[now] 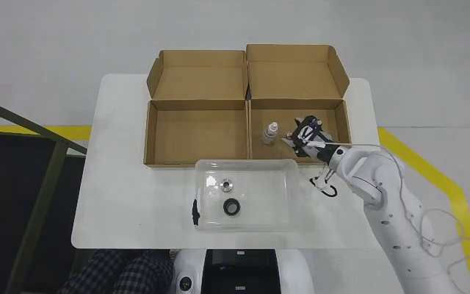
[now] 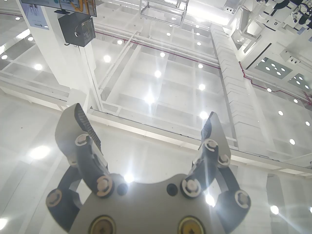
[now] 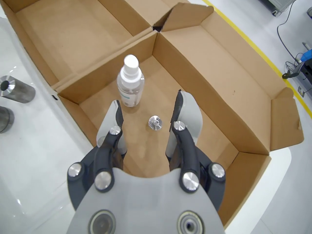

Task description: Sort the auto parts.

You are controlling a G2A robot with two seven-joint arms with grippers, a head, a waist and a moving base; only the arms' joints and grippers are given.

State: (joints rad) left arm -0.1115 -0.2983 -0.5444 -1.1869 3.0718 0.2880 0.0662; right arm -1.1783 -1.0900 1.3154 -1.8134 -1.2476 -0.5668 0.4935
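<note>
Over the right box (image 1: 297, 99): right gripper (image 3: 148, 99) hangs low inside; fingers half open, holding nothing
Small metal part (image 3: 155, 122): lies on the floor of that box directly under the gap between the fingers; touches neither
Spray bottle (image 3: 130, 83): stands upright in the same box, just beside the gripper at its 9 o'clock in the top view
Left box (image 1: 197, 136): at 9 o'clock of the right box, walls touching; bare floor
Clear tray (image 1: 247, 163): at 6 o'clock of both boxes; holds a metal cylinder (image 1: 228, 185) and, at its 6 o'clock, a black ring (image 1: 232, 207)
Left gripper (image 2: 145, 110): points up at the ceiling; fingers wide open, nothing between them
Judged stage: one part looks placed; the tray pieces remain to be sorted
Risk: the bottle is near one finger; a sideways drift while lifting could tip it onto the part; a skewed exit could also catch the cardboard wall and drag the box; closing early would pinch the part again
</note>
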